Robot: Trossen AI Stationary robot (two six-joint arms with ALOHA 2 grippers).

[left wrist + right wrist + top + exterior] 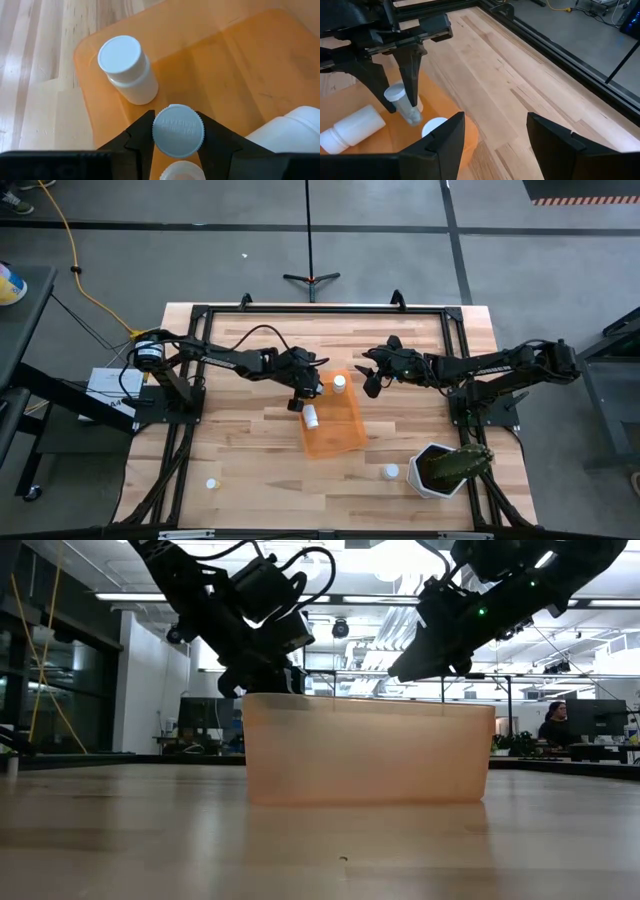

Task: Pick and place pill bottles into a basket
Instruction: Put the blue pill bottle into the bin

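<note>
The orange basket (340,438) lies at the table's middle. One white pill bottle (340,384) stands upright on its base in the basket's far corner, and it also shows in the left wrist view (126,67). Another (311,416) lies on its side on the basket floor. My left gripper (298,398) reaches down into the basket's far left part, shut on a third pill bottle (178,131). My right gripper (372,383) hangs open and empty just beyond the basket's far right corner. My left gripper pinches the pill bottle between its two fingers at the ribbed round cap (196,125). The fingers (412,85) point down from above, one on each side. The bottle sits tilted between them inside the basket. Whether it touches the basket floor cannot be told.
Two more pill bottles stand loose on the table, one near the front left (211,483) and one near the front right (389,472). A white pot with a green plant (445,470) stands beside the latter. A dark frame (320,308) runs along the table's edges.
</note>
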